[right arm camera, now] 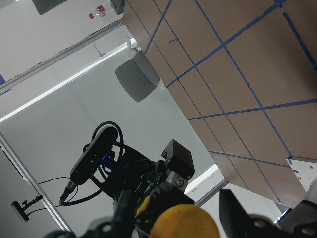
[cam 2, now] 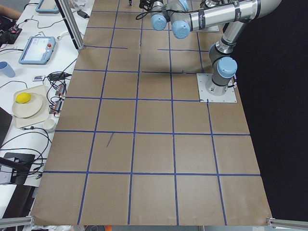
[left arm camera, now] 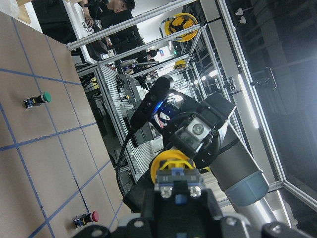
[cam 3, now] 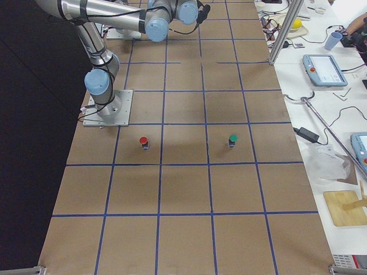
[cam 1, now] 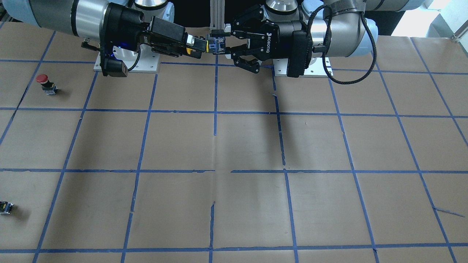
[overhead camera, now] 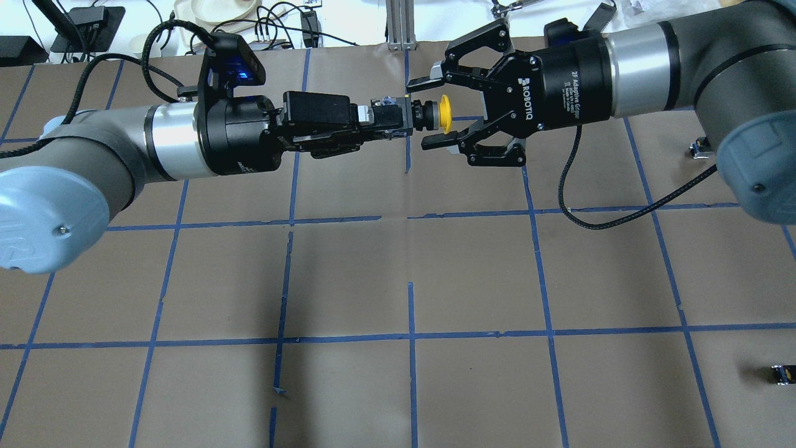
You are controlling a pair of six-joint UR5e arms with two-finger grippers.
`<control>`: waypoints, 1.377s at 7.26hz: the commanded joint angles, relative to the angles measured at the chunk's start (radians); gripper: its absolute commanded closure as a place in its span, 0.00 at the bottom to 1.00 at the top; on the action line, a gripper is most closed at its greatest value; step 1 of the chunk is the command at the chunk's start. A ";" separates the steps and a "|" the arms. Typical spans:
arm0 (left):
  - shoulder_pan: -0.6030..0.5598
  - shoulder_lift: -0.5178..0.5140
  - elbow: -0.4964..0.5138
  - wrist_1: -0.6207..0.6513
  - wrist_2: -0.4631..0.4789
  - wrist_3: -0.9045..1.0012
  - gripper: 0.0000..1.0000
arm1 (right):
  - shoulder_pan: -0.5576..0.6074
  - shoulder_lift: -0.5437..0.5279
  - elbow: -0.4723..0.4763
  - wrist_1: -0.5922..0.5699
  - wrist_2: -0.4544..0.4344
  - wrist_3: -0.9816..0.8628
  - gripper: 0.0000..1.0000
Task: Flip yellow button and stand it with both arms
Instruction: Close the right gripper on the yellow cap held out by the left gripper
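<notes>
The yellow button (overhead camera: 443,114) is held in the air, lying sideways, above the brown table (overhead camera: 472,267). My left gripper (overhead camera: 392,118) is shut on its black and grey contact block, with the yellow cap pointing towards my right arm. My right gripper (overhead camera: 421,113) is open, with one finger on each side of the cap and a clear gap to both. The left wrist view shows the block's screw face (left arm camera: 178,183) close up with the cap behind it. The right wrist view shows the cap (right arm camera: 183,224) between spread fingers. In the front view the button (cam 1: 215,44) sits between the two grippers.
A red-capped button (cam 1: 43,78) stands on the table near my right base plate and also shows in the right side view (cam 3: 143,141). A green-capped button (cam 3: 232,139) stands farther out. Its tiny black-and-yellow block (cam 1: 5,207) shows at the front view's edge. Operators' benches line the far side.
</notes>
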 commanded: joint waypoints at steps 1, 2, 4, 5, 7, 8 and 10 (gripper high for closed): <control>0.000 0.004 0.000 0.000 0.000 0.000 0.80 | 0.001 -0.006 -0.001 0.000 -0.003 0.021 0.37; 0.000 0.005 0.000 0.000 0.002 0.000 0.79 | -0.002 -0.005 -0.004 -0.003 -0.005 0.019 0.43; 0.000 0.005 0.001 -0.004 0.011 -0.011 0.31 | -0.005 -0.009 -0.004 -0.009 -0.005 0.018 0.58; 0.001 0.007 0.000 -0.009 0.014 -0.009 0.00 | -0.008 -0.011 -0.007 -0.009 -0.006 0.015 0.63; 0.001 0.005 0.001 -0.009 0.014 -0.009 0.00 | -0.010 -0.011 -0.019 -0.008 -0.026 0.015 0.64; 0.001 0.005 0.001 -0.009 0.014 -0.009 0.00 | -0.011 -0.011 -0.021 -0.005 -0.026 0.016 0.64; 0.020 0.002 0.012 0.000 0.035 -0.026 0.00 | -0.016 -0.021 -0.047 -0.016 -0.172 0.006 0.64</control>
